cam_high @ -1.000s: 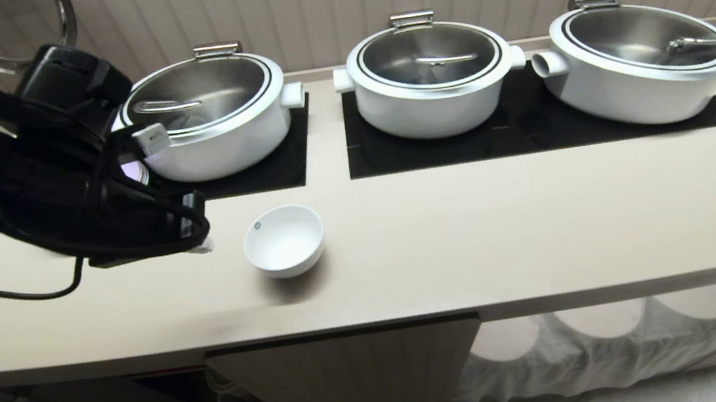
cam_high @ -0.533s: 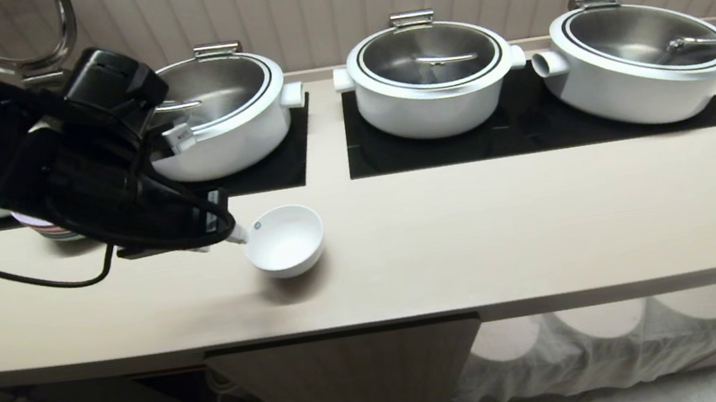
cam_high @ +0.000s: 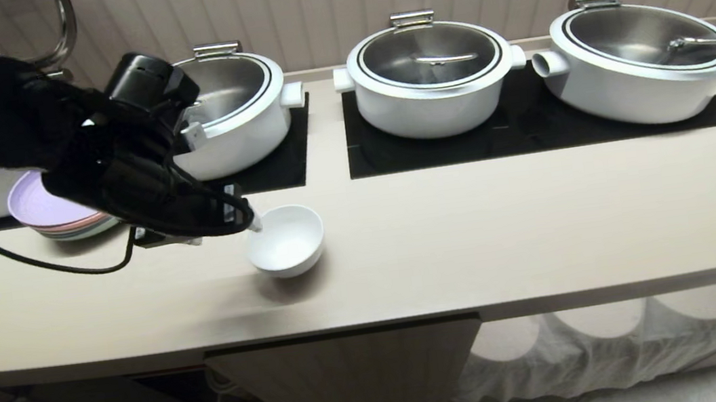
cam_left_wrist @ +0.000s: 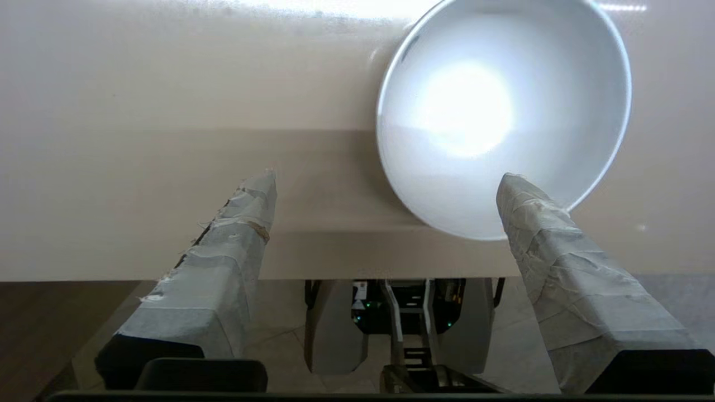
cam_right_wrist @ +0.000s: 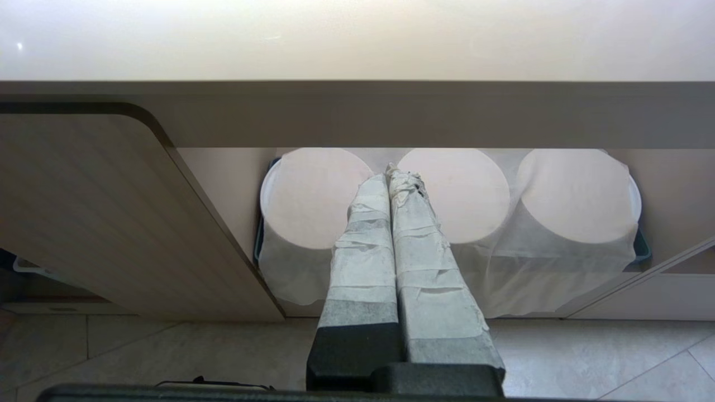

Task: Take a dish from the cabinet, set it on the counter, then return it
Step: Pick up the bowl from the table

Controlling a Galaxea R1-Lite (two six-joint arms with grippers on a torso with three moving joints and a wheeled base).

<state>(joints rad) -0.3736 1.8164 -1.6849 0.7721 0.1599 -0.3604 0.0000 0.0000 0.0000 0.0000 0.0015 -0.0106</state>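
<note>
- Where the left tool (cam_high: 250, 222) hangs at the near-left rim of the dish (cam_high: 286, 240), the whole coming move turns on that edge: the dish lies just to the tool's right in the head view, one fingertip (cam_high: 256, 225) at or over the rim.
- Left wrist view: the taped fingers (cam_left_wrist: 234, 251) stand wide apart, holding nothing. One finger overlaps the dish (cam_left_wrist: 503, 111) rim; the other sits over bare tabletop (cam_left_wrist: 139, 139) outside the wall. So the rim wall lies between the two fingers, toward one side of the gap.
- Contact with the rim: cannot tell. Looks close, no more.
- Dish upright on the tabletop (cam_high: 472, 241), near its front edge, in front of the leftmost full pot (cam_high: 231, 114). Round, so no long axis; only the rim section matters.
- Judgement: dish is set down; return leg under way. Next needs the fingers down astride the wall, then closing.
- Risk, as I read it: off-centre gap may nudge the dish on closing.
- Left arm is the nearer. Right tool (cam_right_wrist: 399, 245) is parked low before the cabinet (cam_right_wrist: 111, 212), fingers pressed together, empty.
- Cabinet (cam_high: 352, 372) sits below the tabletop, directly under the dish.
</note>
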